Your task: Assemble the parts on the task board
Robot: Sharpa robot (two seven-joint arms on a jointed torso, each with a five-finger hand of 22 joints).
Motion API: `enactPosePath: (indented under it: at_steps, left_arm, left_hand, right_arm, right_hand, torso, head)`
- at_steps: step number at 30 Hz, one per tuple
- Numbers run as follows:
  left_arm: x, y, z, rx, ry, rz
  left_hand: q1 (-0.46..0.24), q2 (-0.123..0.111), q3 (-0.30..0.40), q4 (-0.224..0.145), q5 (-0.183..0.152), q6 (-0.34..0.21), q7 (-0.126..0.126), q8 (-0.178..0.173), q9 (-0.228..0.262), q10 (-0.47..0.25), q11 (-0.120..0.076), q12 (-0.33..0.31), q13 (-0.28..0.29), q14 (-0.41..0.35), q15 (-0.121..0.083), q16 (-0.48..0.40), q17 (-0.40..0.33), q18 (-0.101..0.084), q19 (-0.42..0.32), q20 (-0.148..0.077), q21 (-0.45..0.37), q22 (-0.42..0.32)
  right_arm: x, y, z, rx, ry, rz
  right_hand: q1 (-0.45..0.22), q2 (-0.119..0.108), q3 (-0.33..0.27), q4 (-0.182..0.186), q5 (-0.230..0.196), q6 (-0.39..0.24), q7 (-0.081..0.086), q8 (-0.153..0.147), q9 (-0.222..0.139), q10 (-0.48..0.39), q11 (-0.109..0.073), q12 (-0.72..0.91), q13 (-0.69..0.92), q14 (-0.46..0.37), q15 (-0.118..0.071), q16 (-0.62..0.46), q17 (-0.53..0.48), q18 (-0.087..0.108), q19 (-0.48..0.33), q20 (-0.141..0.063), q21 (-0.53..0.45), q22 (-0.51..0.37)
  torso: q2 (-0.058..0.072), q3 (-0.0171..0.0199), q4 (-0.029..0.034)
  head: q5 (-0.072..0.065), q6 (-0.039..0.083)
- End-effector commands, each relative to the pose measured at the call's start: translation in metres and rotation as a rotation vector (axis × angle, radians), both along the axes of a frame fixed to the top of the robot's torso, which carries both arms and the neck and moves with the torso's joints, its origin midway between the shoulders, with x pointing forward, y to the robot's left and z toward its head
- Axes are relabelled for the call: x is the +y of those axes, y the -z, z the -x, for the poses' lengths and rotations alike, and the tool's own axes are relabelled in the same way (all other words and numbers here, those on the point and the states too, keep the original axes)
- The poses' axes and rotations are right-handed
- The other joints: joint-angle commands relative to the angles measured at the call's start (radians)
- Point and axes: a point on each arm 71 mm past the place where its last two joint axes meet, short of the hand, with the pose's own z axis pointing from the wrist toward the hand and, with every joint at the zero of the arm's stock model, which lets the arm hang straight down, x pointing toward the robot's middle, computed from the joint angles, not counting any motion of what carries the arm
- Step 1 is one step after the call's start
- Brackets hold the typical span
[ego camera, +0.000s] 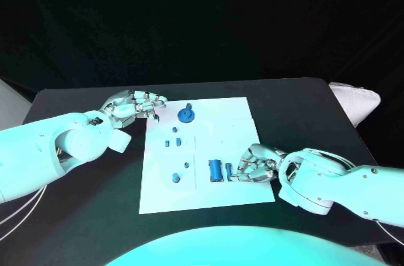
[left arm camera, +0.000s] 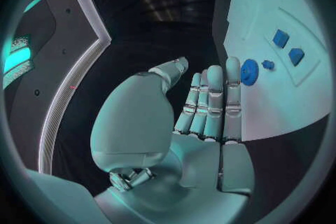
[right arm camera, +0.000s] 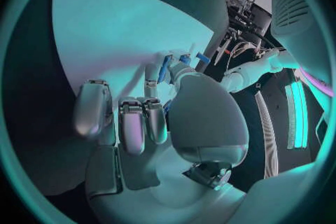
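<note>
While the right hand [ego camera: 255, 163] works at the board's near edge, best practice is a slow, square approach: keep the peg [ego camera: 230, 171] aligned with its mate before pressing, don't let it tip or skid on the board [ego camera: 227, 111].

Right hand: fingers curled in, tips raised over the board just beside the cylinder [ego camera: 215, 171]. Head view suggests a small blue peg at its fingertips; right wrist view shows a slim blue piece [right arm camera: 165, 69] against the fingers [right arm camera: 152, 74], looks pinched, but I can't confirm a firm grip. Treat it as a light hold.

Left hand [ego camera: 133, 107]: holds nothing, fingers loosely bent and apart, hovering over the board's far left corner. Left wrist view shows its fingers [left arm camera: 214, 102] extended side by side, close to the disc [left arm camera: 249, 71] but not touching.

Parts relative to the board:
- disc [ego camera: 186, 113], far-centre, near the left hand
- two small blocks [ego camera: 173, 142] mid-left, a tiny piece [ego camera: 175, 129] just beyond them
- round knob [ego camera: 176, 177] near-left
- cylinder lying flat near-centre, peg right beside it

Judgement: assembly is early, most parts loose. Risk: peg rolling off toward the board's near edge if released crooked.
</note>
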Motion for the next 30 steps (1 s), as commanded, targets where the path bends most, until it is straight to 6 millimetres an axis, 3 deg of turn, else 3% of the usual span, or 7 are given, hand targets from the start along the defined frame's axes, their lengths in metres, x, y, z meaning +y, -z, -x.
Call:
enactPosePath:
  at_steps: [1, 10, 14, 18, 21, 25, 30]
  left_arm:
    - [-0.002, -0.002, 0.000, -0.012, 0.009, 0.020]
    - [-0.003, -0.003, 0.000, -0.043, -0.015, 0.050]
    - [-0.003, -0.003, -0.003, -0.060, -0.040, 0.067]
    - [-0.002, -0.003, -0.006, -0.081, -0.075, 0.082]
    - [0.000, -0.003, -0.011, -0.105, -0.123, 0.103]
    - [0.005, -0.002, -0.020, -0.130, -0.197, 0.126]
    - [0.013, 0.003, -0.037, -0.166, -0.289, 0.138]
  left_hand:
    - [-0.007, 0.004, 0.002, 0.007, 0.001, -0.009, 0.000, 0.004, -0.001, -0.007, 0.002, 0.005, -0.001, -0.001, 0.006, -0.001, -0.001, 0.014, 0.008, 0.003, -0.007, -0.002]
    - [-0.005, 0.004, 0.002, 0.007, 0.001, -0.008, -0.001, 0.005, -0.001, -0.003, 0.001, 0.008, 0.000, -0.001, 0.005, -0.001, -0.001, 0.014, 0.009, 0.003, -0.008, -0.002]
    - [-0.003, 0.005, 0.002, 0.007, 0.001, -0.007, -0.002, 0.007, -0.001, 0.003, -0.001, 0.013, 0.001, -0.001, 0.005, -0.001, -0.001, 0.014, 0.009, 0.003, -0.009, -0.003]
    - [-0.001, 0.006, 0.002, 0.007, 0.001, -0.005, -0.002, 0.009, -0.001, 0.007, -0.002, 0.016, 0.001, -0.001, 0.004, -0.001, -0.001, 0.014, 0.010, 0.003, -0.010, -0.004]
    - [0.000, 0.006, 0.002, 0.008, 0.001, 0.000, -0.005, 0.012, 0.000, 0.014, -0.004, 0.020, 0.001, -0.005, 0.003, -0.003, -0.002, 0.014, 0.009, 0.002, -0.013, -0.005]
    - [0.002, 0.000, 0.004, 0.018, 0.001, 0.004, -0.010, 0.020, -0.003, 0.026, -0.006, 0.019, -0.007, -0.060, 0.006, -0.050, -0.021, 0.012, -0.022, 0.005, -0.044, -0.019]
    - [0.012, -0.008, 0.026, 0.039, 0.000, -0.006, -0.015, 0.031, -0.012, 0.035, 0.020, -0.092, -0.066, -0.166, 0.048, -0.356, -0.163, 0.006, -0.121, 0.046, -0.213, -0.114]
  right_arm:
    - [0.003, -0.007, -0.001, -0.038, -0.010, -0.073]
    - [-0.003, -0.021, -0.018, -0.117, 0.049, -0.224]
    - [-0.013, -0.027, -0.040, -0.133, 0.120, -0.344]
    - [-0.024, -0.030, -0.065, -0.143, 0.203, -0.467]
    - [-0.033, -0.032, -0.090, -0.159, 0.287, -0.574]
    - [-0.042, -0.033, -0.118, -0.195, 0.351, -0.661]
    - [-0.050, -0.034, -0.155, -0.250, 0.391, -0.745]
  right_hand:
    - [-0.008, 0.001, -0.006, -0.002, 0.004, -0.005, 0.005, -0.004, -0.002, 0.087, 0.004, -0.008, 0.246, 0.106, -0.001, 0.004, 0.263, -0.003, 0.004, 0.000, -0.006, 0.095]
    - [0.047, 0.010, -0.011, -0.010, 0.032, -0.064, 0.029, -0.028, -0.011, 0.064, 0.024, -0.070, 0.224, 0.102, 0.015, -0.005, 0.245, 0.013, -0.022, 0.013, -0.107, 0.057]
    - [0.084, 0.009, -0.002, -0.019, 0.038, -0.090, 0.039, -0.032, -0.011, 0.048, 0.032, -0.110, 0.208, 0.095, 0.022, -0.018, 0.218, 0.022, -0.039, 0.019, -0.171, 0.032]
    - [0.139, 0.014, 0.029, -0.032, 0.043, -0.135, 0.056, -0.037, -0.010, -0.042, 0.048, -0.315, 0.121, 0.057, 0.036, -0.098, 0.090, 0.065, -0.124, 0.034, -0.471, -0.098]
    - [0.183, 0.016, 0.096, -0.051, 0.034, -0.166, 0.073, -0.040, -0.011, -0.233, 0.063, -0.707, -0.081, -0.053, 0.049, -0.319, -0.178, 0.104, -0.238, 0.049, -0.814, -0.272]
    - [0.188, -0.008, 0.177, -0.063, 0.028, -0.196, 0.092, -0.046, -0.011, -0.365, 0.089, -1.021, -0.327, -0.215, 0.075, -0.718, -0.543, 0.104, -0.295, 0.071, -0.936, -0.383]
    - [0.173, -0.025, 0.318, -0.092, 0.002, -0.217, 0.131, -0.081, -0.030, -0.346, 0.131, -1.332, -0.770, -0.377, 0.139, -1.084, -0.704, 0.104, -0.451, 0.148, -1.098, -0.589]
  torso:
    - [0.000, -0.0002, -0.0005]
    - [-0.006, -0.0038, 0.0002]
    - [-0.016, -0.0120, -0.0001]
    - [-0.026, -0.0196, -0.0031]
    - [-0.031, -0.0224, -0.0033]
    - [-0.040, -0.0239, -0.0011]
    - [-0.051, -0.0239, 0.0042]
  head:
    - [0.001, 0.000]
    - [0.004, 0.000]
    - [0.005, 0.000]
    - [0.005, 0.000]
    - [0.007, 0.000]
    - [0.008, 0.003]
    - [0.015, 0.054]
